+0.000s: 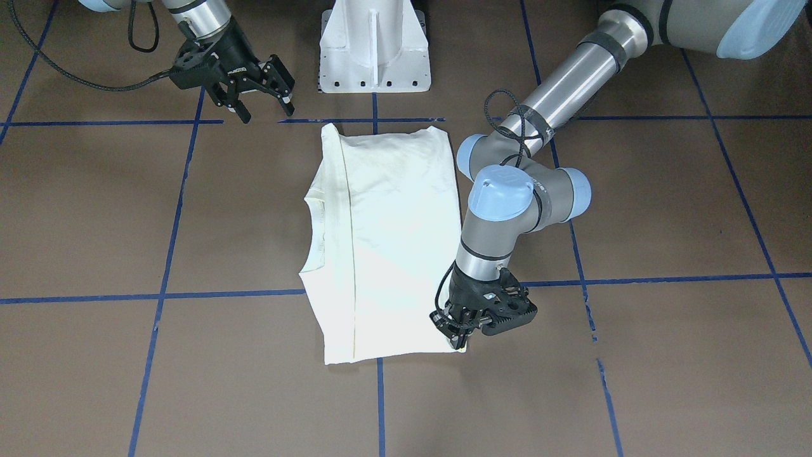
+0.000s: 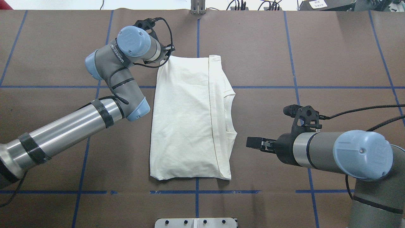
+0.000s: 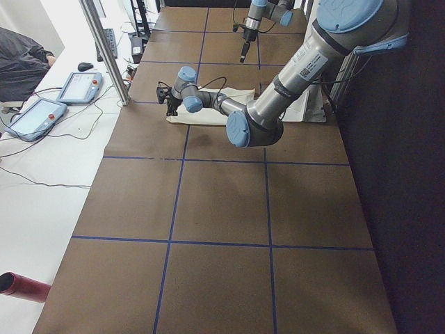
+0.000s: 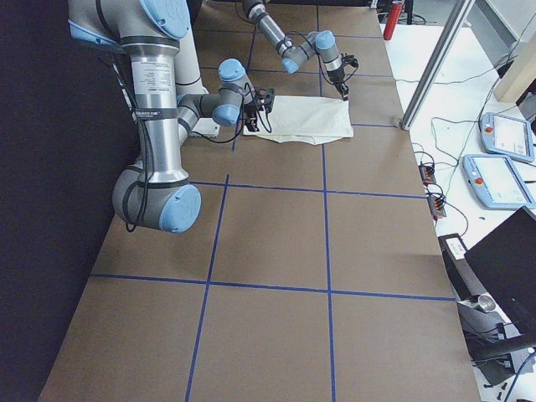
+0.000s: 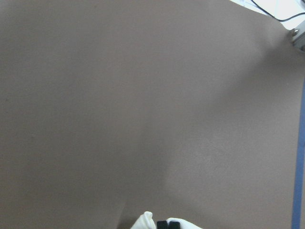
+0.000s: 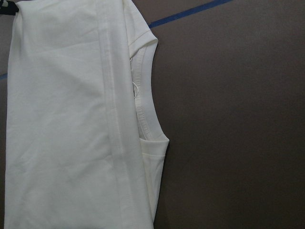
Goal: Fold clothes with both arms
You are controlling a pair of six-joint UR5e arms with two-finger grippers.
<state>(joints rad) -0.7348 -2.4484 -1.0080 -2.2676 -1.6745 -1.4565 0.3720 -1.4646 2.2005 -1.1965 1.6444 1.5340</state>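
The cream-white fabric T-shirt (image 2: 183, 120) lies flat in the middle of the brown paper-covered table (image 2: 269, 47). It is folded lengthwise into a long rectangle with its plain side up and no print showing, and the ribbed collar opening (image 6: 143, 102) sits on the long edge that faces my right arm. My black two-finger left gripper (image 1: 458, 336) is down at the far corner on my left side, jaws pinched together on the cloth; the left wrist view shows a small tuft of white beside the fingertips. My black two-finger right gripper (image 1: 266, 108) hovers off the shirt's collar side with its jaws spread and nothing in them. I judge the shirt light, soft and limp. It will sag and drag rather than hold its shape, and the stacked layers may slide or peel apart if I catch only the top one. For the next fold I would have my right gripper take the other far corner, at the hem, pinching through every layer.
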